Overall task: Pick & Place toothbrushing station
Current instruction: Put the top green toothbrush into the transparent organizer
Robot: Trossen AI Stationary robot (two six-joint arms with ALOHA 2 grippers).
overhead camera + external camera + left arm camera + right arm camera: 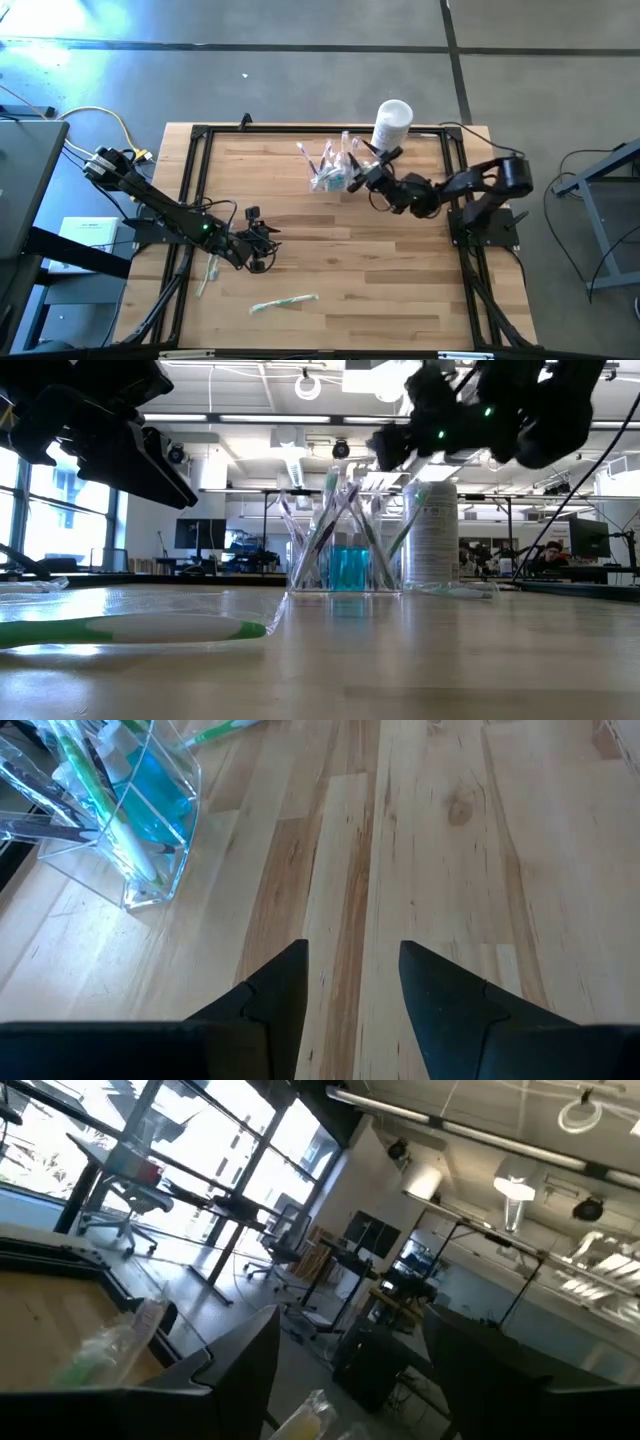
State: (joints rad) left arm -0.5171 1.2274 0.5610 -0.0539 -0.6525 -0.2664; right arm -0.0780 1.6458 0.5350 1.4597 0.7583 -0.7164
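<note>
- Right gripper: raised off the wood near the table's far edge, just beside the toothbrushing station. Fingers parted, holding nothing; its wrist camera looks out at the room between them.
- Toothbrushing station: clear compartmented holder carrying upright brushes and a blue item, standing on the table just ahead of the right gripper's fingertips.
- White container: just behind the right gripper, toward the far rail.
- Left gripper: well apart from the station at mid-table, low over bare wood, fingers spread with nothing between them.
- Risk, tipping: I judge a grasp high on the thin clear wall could topple the holder and spill brushes.
- Risk, collision: a wide swing could knock the white container off the close far edge.
- Risk, slip: smooth plastic may slide from the fingers.
- Open room: broad bare wood toward the near side; loose toothbrush lies close to the near edge.
</note>
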